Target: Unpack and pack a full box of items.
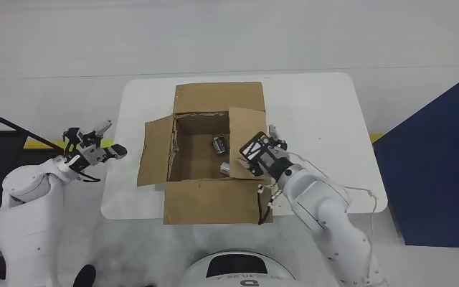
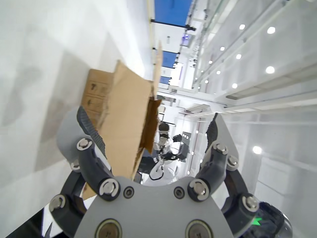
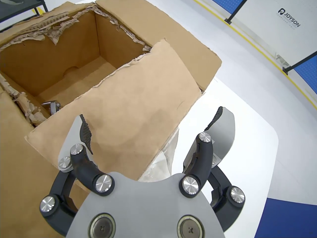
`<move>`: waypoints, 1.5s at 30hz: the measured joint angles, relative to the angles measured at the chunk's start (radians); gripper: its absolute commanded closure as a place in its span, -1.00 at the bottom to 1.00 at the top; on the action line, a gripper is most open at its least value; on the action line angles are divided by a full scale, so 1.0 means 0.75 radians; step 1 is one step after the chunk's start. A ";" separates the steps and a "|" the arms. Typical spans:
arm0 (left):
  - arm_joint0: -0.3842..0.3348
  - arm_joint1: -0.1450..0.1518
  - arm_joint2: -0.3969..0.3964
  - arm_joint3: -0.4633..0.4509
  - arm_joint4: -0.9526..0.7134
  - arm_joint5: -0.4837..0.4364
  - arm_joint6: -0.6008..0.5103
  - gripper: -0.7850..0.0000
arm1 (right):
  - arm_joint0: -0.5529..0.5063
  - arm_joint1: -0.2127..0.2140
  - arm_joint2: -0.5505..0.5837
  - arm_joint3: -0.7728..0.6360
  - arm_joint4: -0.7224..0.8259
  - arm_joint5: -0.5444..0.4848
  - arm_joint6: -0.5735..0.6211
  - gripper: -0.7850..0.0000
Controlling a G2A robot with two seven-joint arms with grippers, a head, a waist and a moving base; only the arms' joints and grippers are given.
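The box [image 1: 204, 154] sits mid-frame on the bench [image 1: 315, 107], with two metal parts [image 1: 219, 144] inside. My right pincer [image 1: 263, 142] gapes wide at the flap [image 1: 242, 125] right of the opening. I'd clear that flap before dipping in.

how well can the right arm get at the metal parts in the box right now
Probably not straight on: the torn flap leans in over the box, between the open right gripper and the metal parts. From above, only the left part of the opening looks free.
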 measured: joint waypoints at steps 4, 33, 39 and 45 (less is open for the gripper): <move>-0.070 0.008 0.074 0.056 0.113 0.030 -0.014 -1.00 | 0.024 -0.004 -0.039 0.013 -0.024 0.019 0.021 -1.00; -0.273 -0.001 0.169 0.048 -0.311 -0.163 -0.065 -1.00 | 0.081 0.007 -0.011 0.129 0.027 -0.033 0.089 -1.00; -0.211 0.018 0.162 0.130 -0.157 -0.200 -0.012 -1.00 | 0.127 -0.002 -0.075 0.181 -0.080 0.039 0.152 -1.00; -0.185 0.016 0.206 0.184 -0.147 -0.215 0.003 -1.00 | 0.163 -0.011 -0.117 0.201 -0.088 0.062 0.159 -1.00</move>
